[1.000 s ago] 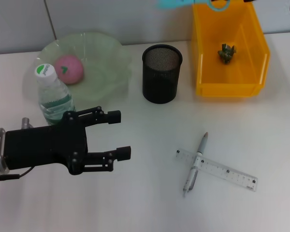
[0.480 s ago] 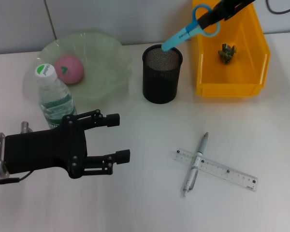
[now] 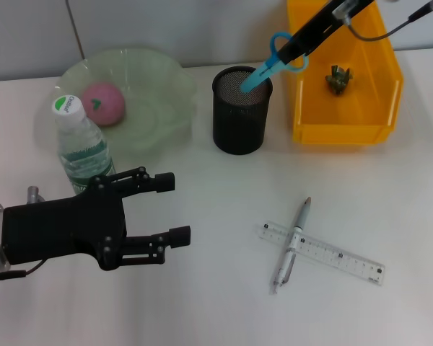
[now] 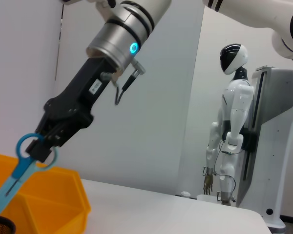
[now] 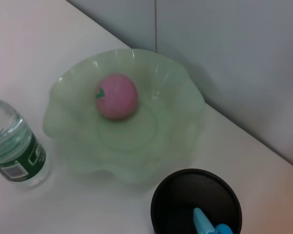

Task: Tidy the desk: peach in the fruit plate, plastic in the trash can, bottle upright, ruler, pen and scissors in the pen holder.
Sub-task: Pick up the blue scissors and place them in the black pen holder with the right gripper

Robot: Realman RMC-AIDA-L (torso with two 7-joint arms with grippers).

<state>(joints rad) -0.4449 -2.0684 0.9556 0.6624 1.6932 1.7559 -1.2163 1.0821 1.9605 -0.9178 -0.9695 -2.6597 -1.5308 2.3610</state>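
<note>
White desk (image 3: 202, 303): you've the peach (image 3: 102, 103) plated far left, bottle (image 3: 81, 148) upright, label unreadable. Right pincer (image 3: 303, 43) grips the scissors (image 3: 274, 61), tips in the pen holder (image 3: 242, 109) — not released. Ruler (image 3: 325, 252) and pen (image 3: 292, 244) remain near right. Left pincer (image 3: 169, 209) hangs open, empty.

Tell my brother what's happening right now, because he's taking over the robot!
Right gripper is shut on the scissors, tip inside the pen holder.
Left gripper is open above the desk, beside the upright bottle.
Done: peach in fruit plate, plastic in trash can.
Left: release scissors; put pen and ruler in the holder.
</note>
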